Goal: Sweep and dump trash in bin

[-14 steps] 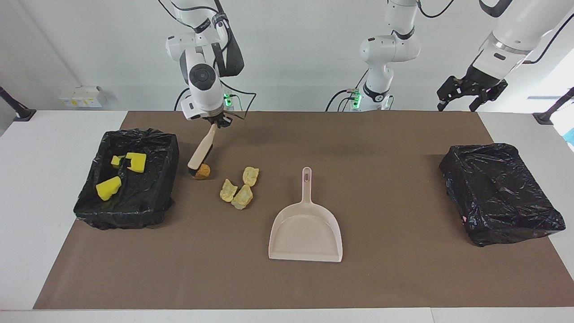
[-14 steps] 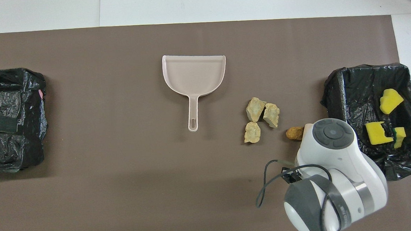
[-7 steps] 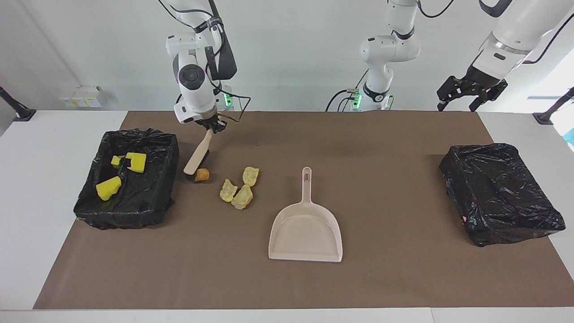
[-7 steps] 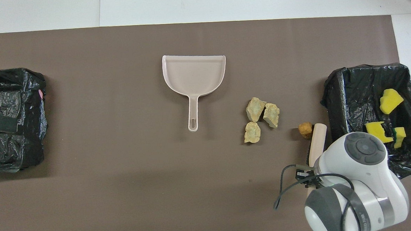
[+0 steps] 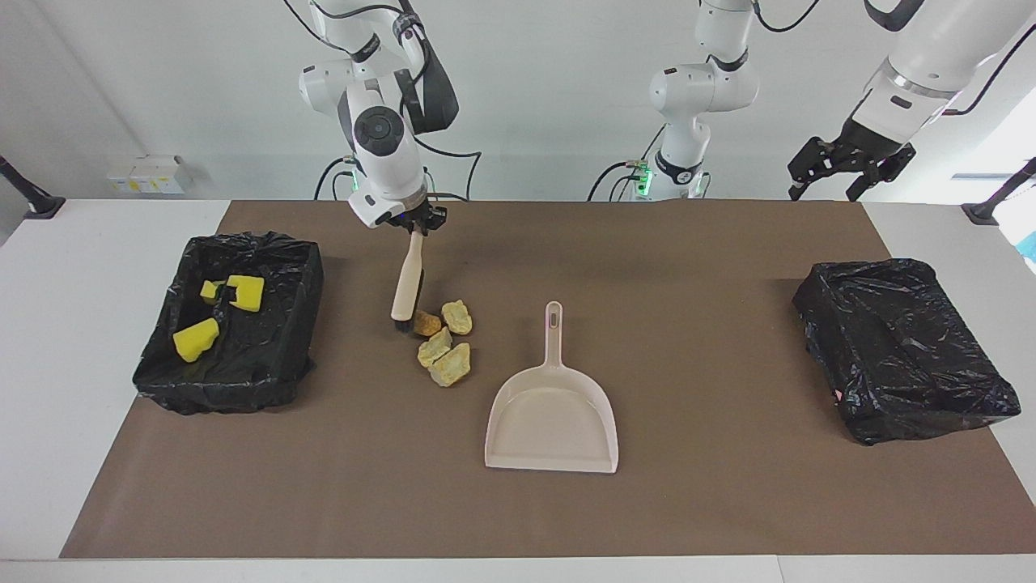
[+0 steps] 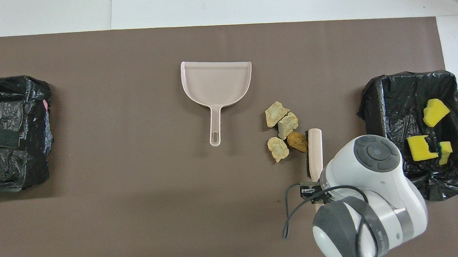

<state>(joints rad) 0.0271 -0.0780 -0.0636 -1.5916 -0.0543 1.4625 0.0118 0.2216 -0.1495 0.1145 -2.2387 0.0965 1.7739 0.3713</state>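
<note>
My right gripper (image 5: 414, 222) is shut on the beige handle of a black-bristled brush (image 5: 407, 283) (image 6: 315, 151), whose bristles rest on the mat. The bristles press an orange-brown lump of trash (image 5: 426, 323) (image 6: 296, 141) against three tan lumps (image 5: 450, 366) (image 6: 276, 113). The empty pink dustpan (image 5: 553, 413) (image 6: 217, 84) lies beside them toward the left arm's end, its handle pointing at the robots. Three yellow chunks (image 5: 195, 339) (image 6: 435, 112) lie in the black-lined bin (image 5: 251, 243) (image 6: 406, 78) at the right arm's end. My left gripper (image 5: 825, 193) waits open, raised above the table's edge.
A second black-lined bin (image 5: 902, 348) (image 6: 9, 132) stands at the left arm's end of the brown mat. White table shows around the mat's edges.
The right arm swung the brush from beside the bin toward the dustpan. It pushed the orange-brown lump into the tan lumps, which shifted slightly. The left arm stayed still.
</note>
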